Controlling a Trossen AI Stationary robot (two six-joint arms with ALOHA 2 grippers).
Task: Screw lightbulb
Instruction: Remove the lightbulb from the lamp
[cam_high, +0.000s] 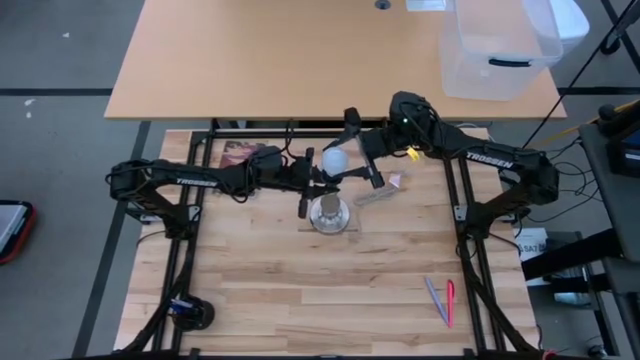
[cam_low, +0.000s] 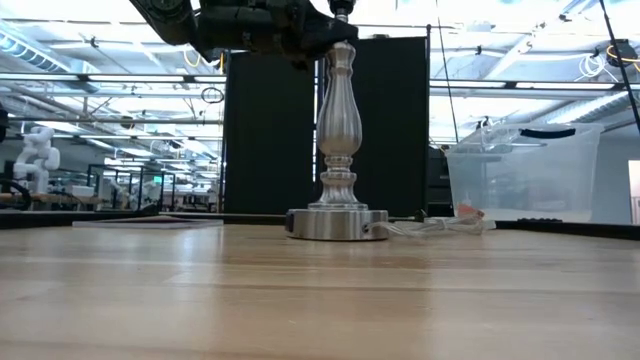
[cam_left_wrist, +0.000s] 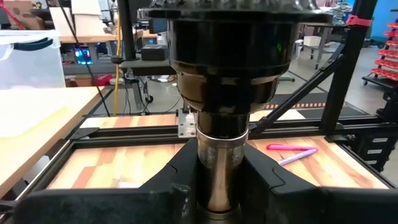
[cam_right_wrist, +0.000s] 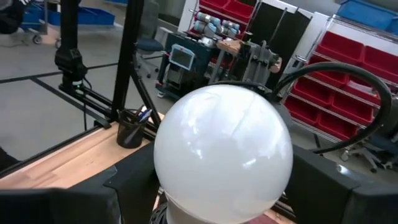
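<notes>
The lightbulb (cam_high: 334, 160) has a frosted white globe (cam_right_wrist: 222, 152); its grey screw base (cam_right_wrist: 166, 215) just shows under the globe. My right gripper (cam_high: 352, 156) holds the bulb, high above the table near the top of the lamp stand. The silvery lamp stand (cam_low: 338, 140) rests upright on its round foot (cam_high: 328, 216) in the middle of the wooden table. Its dark socket (cam_left_wrist: 224, 68) is on top. My left gripper (cam_high: 308, 190) reaches in from the table's left and is shut on the stand below the socket. My left gripper pinches the stand's metal neck (cam_left_wrist: 219, 163) just under the dark socket, one finger (cam_left_wrist: 177, 183) on each side. The fingers come level from the table's left and lie across the neck. The stand is upright, with its foot on the table. My right gripper pinches the bulb's white globe (cam_right_wrist: 186, 155) at its widest part between its two fingers (cam_right_wrist: 134, 183). It comes from the table's right, one finger on the globe's far side and one on its near side. The bulb is lifted clear of the table.
A pink-tipped clear cord (cam_high: 385, 188) lies right of the stand. Pink and purple pens (cam_high: 443, 300) lie at the near right, and a black cup (cam_high: 190, 312) stands at the near left. A clear plastic bin (cam_high: 495, 50) stands on the far table.
</notes>
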